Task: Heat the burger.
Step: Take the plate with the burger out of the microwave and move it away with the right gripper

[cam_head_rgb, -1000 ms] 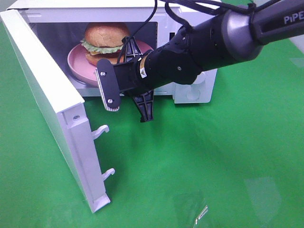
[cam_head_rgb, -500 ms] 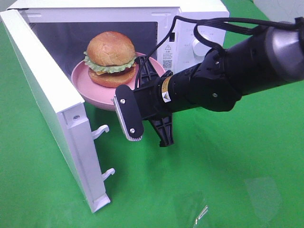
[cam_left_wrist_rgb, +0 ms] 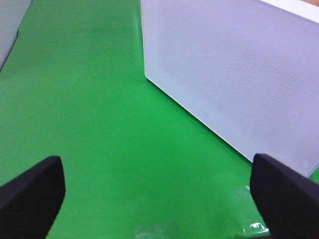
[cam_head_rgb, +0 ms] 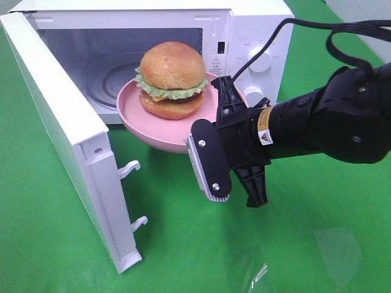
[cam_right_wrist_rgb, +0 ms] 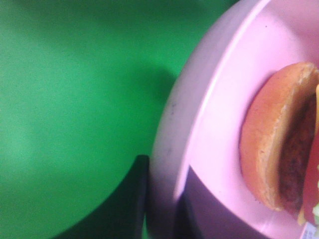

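Observation:
The burger (cam_head_rgb: 171, 79), with its brown bun, green lettuce and dark patty, sits on a round pink plate (cam_head_rgb: 143, 119). The plate hangs in the air just in front of the open white microwave (cam_head_rgb: 256, 24). My right gripper (cam_head_rgb: 198, 137) is shut on the plate's near rim. In the right wrist view its dark fingers pinch the pink plate (cam_right_wrist_rgb: 219, 99) at the rim, with the burger (cam_right_wrist_rgb: 279, 139) at the picture's edge. My left gripper (cam_left_wrist_rgb: 159, 199) is open over green cloth, beside the microwave door (cam_left_wrist_rgb: 229, 69). It does not show in the exterior high view.
The microwave door (cam_head_rgb: 61, 122) swings wide open to the left, latch hooks (cam_head_rgb: 131, 168) pointing right over the green cloth. A glass turntable (cam_head_rgb: 116, 79) lies bare inside the cavity. Control knobs (cam_head_rgb: 259, 58) are on the right panel. Green cloth (cam_head_rgb: 305, 244) covers the table.
My right arm has drawn back to the right and toward the front. The plate with the burger has come out of the microwave cavity and now hangs in front of it.

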Action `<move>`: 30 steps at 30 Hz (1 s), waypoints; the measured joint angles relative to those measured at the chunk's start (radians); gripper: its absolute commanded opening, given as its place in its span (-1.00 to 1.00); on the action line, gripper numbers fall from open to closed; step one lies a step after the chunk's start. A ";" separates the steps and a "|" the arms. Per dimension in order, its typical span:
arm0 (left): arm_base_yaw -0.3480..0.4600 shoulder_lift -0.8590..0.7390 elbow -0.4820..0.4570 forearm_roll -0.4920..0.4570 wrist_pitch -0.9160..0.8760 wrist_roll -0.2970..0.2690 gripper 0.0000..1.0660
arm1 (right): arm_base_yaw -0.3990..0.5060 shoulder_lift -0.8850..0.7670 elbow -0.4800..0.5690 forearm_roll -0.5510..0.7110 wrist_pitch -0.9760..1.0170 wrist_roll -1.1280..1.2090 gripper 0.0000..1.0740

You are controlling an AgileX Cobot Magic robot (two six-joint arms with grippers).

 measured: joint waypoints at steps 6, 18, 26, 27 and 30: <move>0.000 0.000 0.000 0.000 0.000 0.000 0.74 | -0.003 -0.096 0.081 0.006 0.019 -0.003 -1.00; 0.000 0.000 0.000 0.000 0.000 0.000 0.74 | -0.015 -0.433 0.300 0.039 0.222 0.013 -1.00; 0.000 0.000 0.000 0.000 0.000 0.000 0.74 | -0.015 -0.613 0.360 0.027 0.372 0.057 -1.00; 0.000 0.000 0.000 0.000 0.000 0.000 0.74 | -0.015 -0.660 0.364 0.019 0.427 0.075 -1.00; 0.000 0.000 0.000 0.000 0.000 0.000 0.74 | -0.015 -0.712 0.368 0.005 0.483 0.102 -1.00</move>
